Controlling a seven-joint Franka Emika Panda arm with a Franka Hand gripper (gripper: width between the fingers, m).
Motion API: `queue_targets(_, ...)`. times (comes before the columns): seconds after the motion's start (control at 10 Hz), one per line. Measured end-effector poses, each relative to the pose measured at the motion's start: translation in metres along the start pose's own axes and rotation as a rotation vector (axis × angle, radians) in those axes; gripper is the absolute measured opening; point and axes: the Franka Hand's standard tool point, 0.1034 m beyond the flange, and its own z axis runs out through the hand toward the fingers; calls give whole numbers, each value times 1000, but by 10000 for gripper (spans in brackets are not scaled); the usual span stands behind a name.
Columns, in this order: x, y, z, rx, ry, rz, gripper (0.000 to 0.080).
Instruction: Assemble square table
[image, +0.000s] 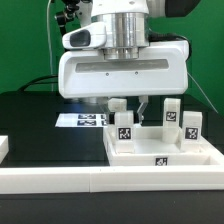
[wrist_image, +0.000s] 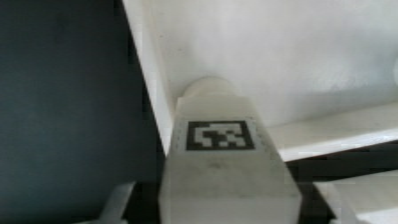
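Black tabletop (image: 30, 125), gripper (image: 128, 106) seemingly closing around upright white leg (wrist_image: 219, 150), grip unclear

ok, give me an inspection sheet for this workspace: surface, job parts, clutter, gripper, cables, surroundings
Surface: black table.
Job's things: white square slab with upright tagged legs; one leg between the gripper's fingers.
Clutter: marker board lying flat behind; long white border bar in front.
Grippers: gripper low around a leg, jaws partly closed; grip uncertain.
Cables: white and black cables behind the arm.
Surroundings: green backdrop.
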Motion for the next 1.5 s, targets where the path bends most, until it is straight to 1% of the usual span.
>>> queue_targets(0.2,0,0,0,3,0,155,288)
queue_targets(0.4,-3,1,0,5,0,374,288)
queue_targets(0.6,-3,2,0,12,-2,588,288)
queue_targets(0.8,-3,2,0,24,-6,778,288)
queue_targets(0.9,-4,1,0,24,-7,876,290)
queue_targets(1.1,-6,-6,1,14,-22,1110,290)
queue_targets(1.4,-7,-7,1,5,-33,1416,290)
queue_targets(1.5,-7,-7,1,8,-34,1458,290)
